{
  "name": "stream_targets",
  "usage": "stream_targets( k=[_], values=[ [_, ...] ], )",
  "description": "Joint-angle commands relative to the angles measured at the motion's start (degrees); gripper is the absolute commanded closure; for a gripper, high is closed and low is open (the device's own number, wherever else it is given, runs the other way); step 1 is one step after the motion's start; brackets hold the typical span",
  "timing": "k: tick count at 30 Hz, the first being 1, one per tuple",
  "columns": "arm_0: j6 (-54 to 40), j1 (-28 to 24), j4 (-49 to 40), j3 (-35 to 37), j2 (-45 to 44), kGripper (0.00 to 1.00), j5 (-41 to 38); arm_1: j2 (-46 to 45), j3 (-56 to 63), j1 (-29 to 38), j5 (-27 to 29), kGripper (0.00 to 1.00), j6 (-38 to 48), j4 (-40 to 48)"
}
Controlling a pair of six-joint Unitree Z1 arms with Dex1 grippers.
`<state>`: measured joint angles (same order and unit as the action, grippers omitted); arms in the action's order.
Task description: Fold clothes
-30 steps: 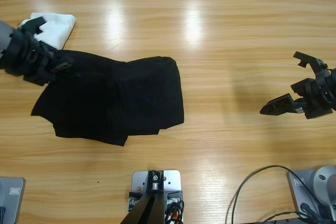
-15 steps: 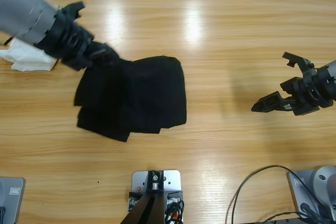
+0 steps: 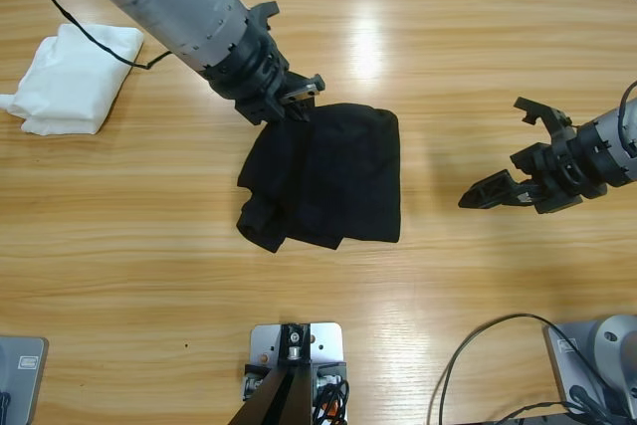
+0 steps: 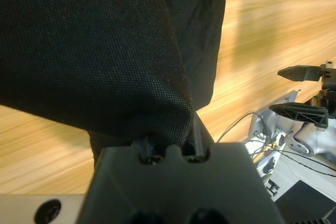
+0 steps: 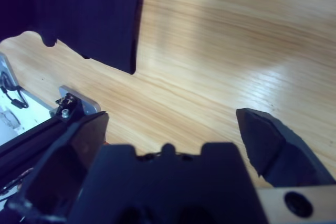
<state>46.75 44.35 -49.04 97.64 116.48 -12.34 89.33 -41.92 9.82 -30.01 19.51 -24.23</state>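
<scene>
The clothes, a black shirt, lie bunched and doubled over at the middle of the table. My left gripper reaches in from the upper left and is shut on the shirt's upper left edge. In the left wrist view the black fabric is pinched between my gripper's jaws. My right gripper hovers open to the right of the shirt, apart from it and holding nothing. The right wrist view shows the shirt's edge far ahead of my open gripper.
A white folded garment lies at the table's far left. Bare wood stretches between the shirt and the right arm. A black cable curls near the front right edge. The right gripper shows in the left wrist view.
My left arm swept right across the table, dragging the shirt's edge with it, so the shirt slid rightwards and folded narrower. The white garment is uncovered. My right gripper crept left.
</scene>
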Motion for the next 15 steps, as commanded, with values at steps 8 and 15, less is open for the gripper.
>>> stream_targets(
  k=[8, 15],
  values=[
    [-2.32, 3.99, -2.75, 21.62, 19.05, 0.818, -10.3, 2.66, 2.28, 1.08, -1.89, 0.0, -0.17, 2.61],
    [-5.25, 6.97, -2.82, 34.33, 26.82, 0.032, -15.95, 3.05, 2.28, 1.73, -2.51, 0.0, -0.17, 2.96]
  ],
)
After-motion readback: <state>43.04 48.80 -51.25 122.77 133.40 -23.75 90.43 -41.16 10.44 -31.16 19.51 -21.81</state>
